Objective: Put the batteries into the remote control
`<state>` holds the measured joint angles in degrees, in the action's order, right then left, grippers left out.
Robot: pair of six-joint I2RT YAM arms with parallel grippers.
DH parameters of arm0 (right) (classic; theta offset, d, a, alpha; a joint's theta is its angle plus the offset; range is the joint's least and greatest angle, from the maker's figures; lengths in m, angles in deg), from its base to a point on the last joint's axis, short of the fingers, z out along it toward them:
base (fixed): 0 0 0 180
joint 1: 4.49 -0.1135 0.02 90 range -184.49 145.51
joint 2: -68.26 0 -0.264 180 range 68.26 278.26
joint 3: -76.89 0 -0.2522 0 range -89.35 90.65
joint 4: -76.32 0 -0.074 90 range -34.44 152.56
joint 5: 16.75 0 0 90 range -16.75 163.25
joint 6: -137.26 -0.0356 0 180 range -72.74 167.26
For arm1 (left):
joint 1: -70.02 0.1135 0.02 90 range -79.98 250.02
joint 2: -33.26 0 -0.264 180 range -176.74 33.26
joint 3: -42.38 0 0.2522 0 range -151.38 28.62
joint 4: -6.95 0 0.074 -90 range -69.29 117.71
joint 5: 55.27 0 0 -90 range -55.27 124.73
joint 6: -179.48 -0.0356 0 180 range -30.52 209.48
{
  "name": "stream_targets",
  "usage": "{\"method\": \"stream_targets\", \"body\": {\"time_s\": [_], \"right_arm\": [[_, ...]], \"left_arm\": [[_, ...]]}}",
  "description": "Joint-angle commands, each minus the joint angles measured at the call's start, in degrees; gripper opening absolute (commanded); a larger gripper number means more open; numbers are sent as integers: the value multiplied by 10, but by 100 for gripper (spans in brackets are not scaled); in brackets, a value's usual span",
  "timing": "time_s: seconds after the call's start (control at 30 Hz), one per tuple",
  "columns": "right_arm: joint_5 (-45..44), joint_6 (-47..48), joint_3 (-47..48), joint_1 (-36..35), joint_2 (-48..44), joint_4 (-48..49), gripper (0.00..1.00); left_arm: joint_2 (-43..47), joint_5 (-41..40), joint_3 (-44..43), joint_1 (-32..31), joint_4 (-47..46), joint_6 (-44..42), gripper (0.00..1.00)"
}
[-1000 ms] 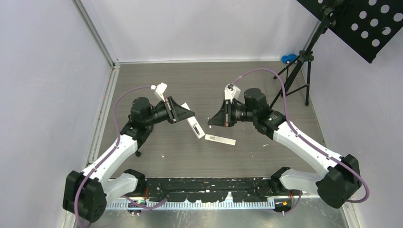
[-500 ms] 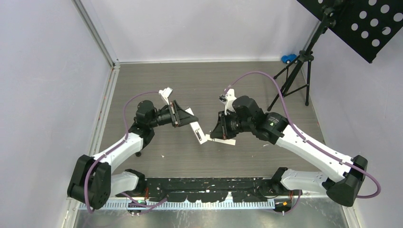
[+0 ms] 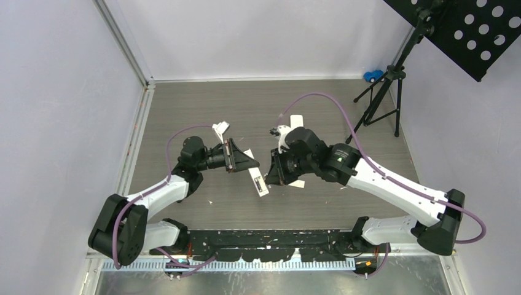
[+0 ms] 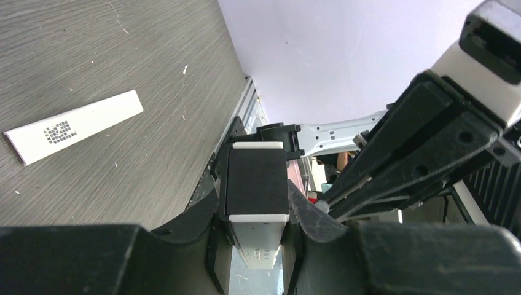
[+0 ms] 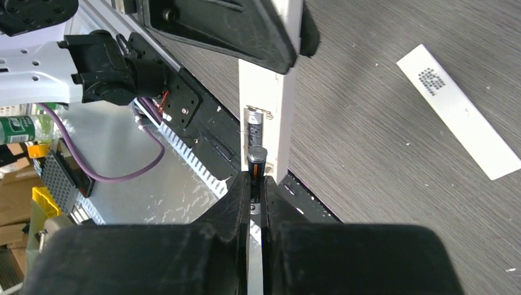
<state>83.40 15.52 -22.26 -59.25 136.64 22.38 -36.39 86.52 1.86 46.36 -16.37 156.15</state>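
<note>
Both grippers are closed on something. The right gripper (image 5: pixel 257 182) has its fingers drawn narrow around a battery (image 5: pixel 257 161), a thin dark cylinder. In the right wrist view its free tip points to 12 o'clock and sits at the mouth of the open bay in the remote control (image 5: pixel 286 123). A second battery (image 5: pixel 254 130) already lies in that bay, just beyond the held one, with a spring at its 12 o'clock end. I cannot tell whether the two batteries touch.

The left gripper (image 4: pixel 257 212) clamps the remote control across its body and holds it off the table (image 3: pixel 203 110). From above, the remote is near the table's middle. The left gripper is at its 10 o'clock, and the right gripper is at 3 o'clock of its near end.

A second ago the right gripper stood well apart from the remote, at its 2 o'clock. A white strip (image 5: pixel 458 112) with a dark printed code then lay in plain view at the remote's 4 o'clock. Since then the right gripper has swung down against the remote's near end and covers most of that strip in the top view. The left arm has carried the remote a little toward 5 o'clock. A blue toy (image 3: pixel 372 76) is unchanged at the table's 1 o'clock edge.
</note>
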Motion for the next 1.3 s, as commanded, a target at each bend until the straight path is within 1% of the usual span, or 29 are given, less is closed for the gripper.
{"method": "stream_targets", "body": {"time_s": [0.0,0.2,0.27,0.4,0.47,0.57,0.7,0.9,1.0,1.1,1.27], "right_arm": [[-39,-6,43,-34,39,-15,8],[-96,-6,78,-60,82,-58,9],[-99,-7,84,-64,89,-63,10],[-99,-1,96,-75,106,-68,13],[-123,5,106,-78,119,-81,15],[-120,5,110,-80,129,-77,16],[-143,0,124,-81,142,-91,22],[-162,-13,128,-81,131,-92,31],[-161,-19,126,-81,117,-85,38],[-163,-31,115,-81,92,-66,41],[-189,-56,90,-81,41,-38,43]], "left_arm": [[1,-10,2,-3,-45,16,0],[5,-27,10,-3,-37,15,0],[4,-30,11,-3,-37,15,0],[6,-32,14,-3,-37,17,0],[7,-33,15,-3,-36,24,0],[8,-27,17,-3,-37,41,0],[13,-24,19,-3,-37,53,0],[18,-26,19,-2,-31,53,0],[16,-29,19,-2,-30,55,0],[16,-31,19,-2,-30,58,0],[15,-36,19,-2,-30,65,0]]}}
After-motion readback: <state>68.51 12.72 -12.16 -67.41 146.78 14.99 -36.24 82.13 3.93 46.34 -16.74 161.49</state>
